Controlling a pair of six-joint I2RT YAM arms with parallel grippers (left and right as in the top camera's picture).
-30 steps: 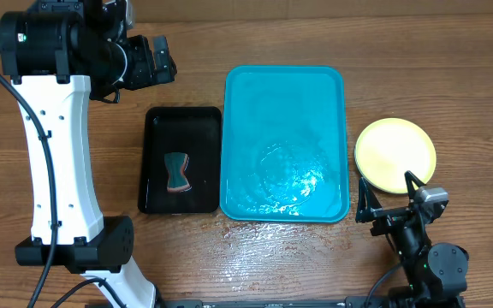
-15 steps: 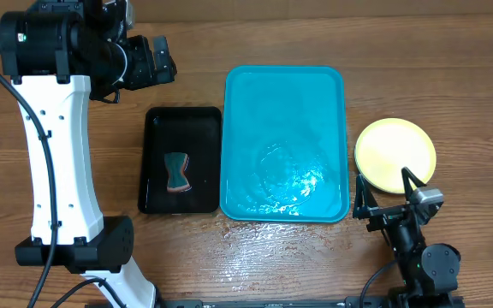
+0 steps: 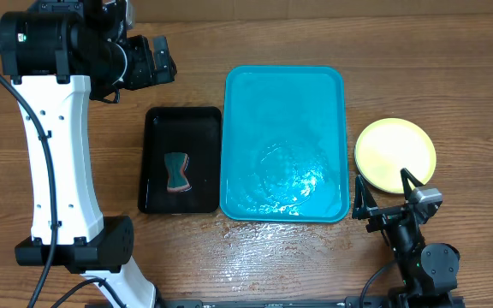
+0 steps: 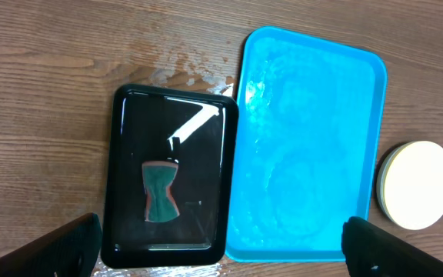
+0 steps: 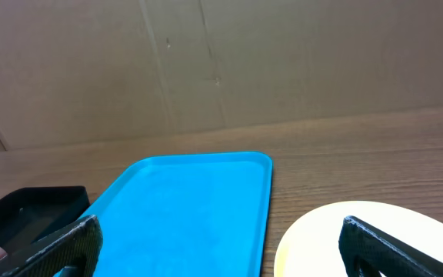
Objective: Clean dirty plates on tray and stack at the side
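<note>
You look almost done. The tray [image 3: 285,103] is bare and wet, with no plate on it. The plates [image 3: 394,154] sit in one pile just right of the tray. The top one is round and pale yellow, with no red mess. You cannot count the pile from here. Your right gripper [image 3: 382,178] hangs at the near edge of the pile, jaws wide open, holding nothing. Your left gripper [image 3: 163,58] is up high, past the tray's far left corner, open and empty too. The sponge [image 3: 176,172] lies in the black tray [image 3: 157,120] just left of the tray. Next, I think you only need to draw both arms back without bumping the pile
</note>
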